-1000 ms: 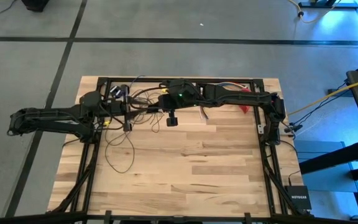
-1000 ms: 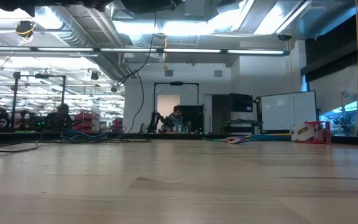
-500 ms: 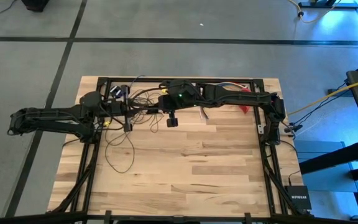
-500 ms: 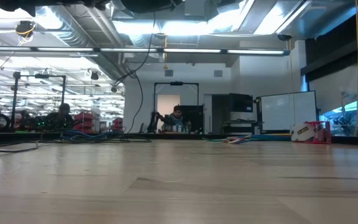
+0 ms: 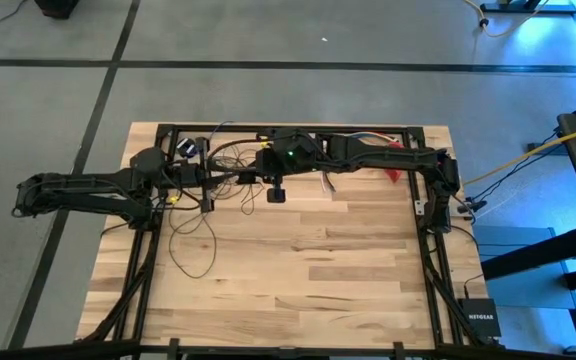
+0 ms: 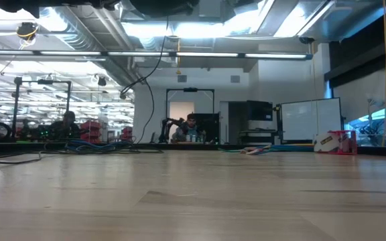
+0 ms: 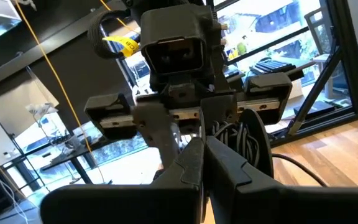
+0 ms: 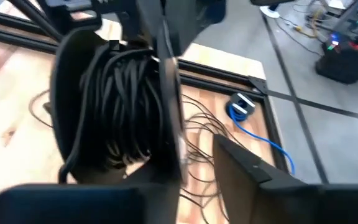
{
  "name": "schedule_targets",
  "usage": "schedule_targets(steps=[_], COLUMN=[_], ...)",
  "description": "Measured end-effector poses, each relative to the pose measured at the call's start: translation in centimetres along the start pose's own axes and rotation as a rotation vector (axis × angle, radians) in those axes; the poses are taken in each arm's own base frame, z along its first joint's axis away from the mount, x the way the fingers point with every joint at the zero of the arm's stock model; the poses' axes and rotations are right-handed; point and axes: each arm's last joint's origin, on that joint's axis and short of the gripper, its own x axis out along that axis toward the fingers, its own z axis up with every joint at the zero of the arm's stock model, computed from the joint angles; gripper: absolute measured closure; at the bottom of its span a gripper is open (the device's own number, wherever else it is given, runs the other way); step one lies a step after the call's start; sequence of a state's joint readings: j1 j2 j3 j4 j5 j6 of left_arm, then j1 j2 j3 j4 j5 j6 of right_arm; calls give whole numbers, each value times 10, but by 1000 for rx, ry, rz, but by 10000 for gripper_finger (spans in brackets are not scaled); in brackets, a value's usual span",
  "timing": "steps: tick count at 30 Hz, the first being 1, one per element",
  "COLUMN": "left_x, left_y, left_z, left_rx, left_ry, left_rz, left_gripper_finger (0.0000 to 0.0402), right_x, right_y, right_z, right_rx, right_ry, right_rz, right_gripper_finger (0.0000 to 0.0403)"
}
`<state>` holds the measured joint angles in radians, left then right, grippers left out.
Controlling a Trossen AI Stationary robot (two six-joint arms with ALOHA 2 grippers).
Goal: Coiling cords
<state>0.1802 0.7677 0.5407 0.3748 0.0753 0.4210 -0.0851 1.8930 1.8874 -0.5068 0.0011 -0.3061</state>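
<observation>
The cords are thin dark wire. Part is wound into a black coil held up between the two grippers at the table's far middle. Slack loops hang from it, and their lower turns lie on the wood. My left gripper reaches in level from the left with its fingers shut at the coil. My right gripper faces it from the right, open, with the coil between its fingers. The place where the strands pass the left fingertips is hidden. My left gripper comes level from the table's left, and its shut fingers point level to the right, at the coil. The fingers themselves hide which strands lie between them. The coil hangs clear of the table. My right gripper is open around the coil, which lies against the inner side of one finger. The other finger stands apart from it.
A blue cable lies at the table's far left corner. Coloured wires and a red piece sit at the far right. Black frame rails run along the table's sides. The near half of the wood is bare.
</observation>
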Motion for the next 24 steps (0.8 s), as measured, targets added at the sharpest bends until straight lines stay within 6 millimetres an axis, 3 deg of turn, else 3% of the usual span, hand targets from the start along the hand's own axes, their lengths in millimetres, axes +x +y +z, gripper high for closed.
schedule_targets(steps=[6,12,18,24], left_x=[0,0,0,0], left_y=[0,0,1,3], left_z=[-1,0,0,1], left_rx=[-1,-1,-1,-13], left_ry=[5,2,10,9], left_rz=[2,3,32,74], left_gripper_finger=[401,401,401,401], right_x=[-13,-38,-65,-60], right_y=[-3,-6,5,26], right_z=[-4,-3,-9,-26], right_rx=[-98,-126,36,179], right_ry=[120,204,308,443], right_rz=[-119,-207,-152,-110], right_gripper_finger=[252,241,244,244])
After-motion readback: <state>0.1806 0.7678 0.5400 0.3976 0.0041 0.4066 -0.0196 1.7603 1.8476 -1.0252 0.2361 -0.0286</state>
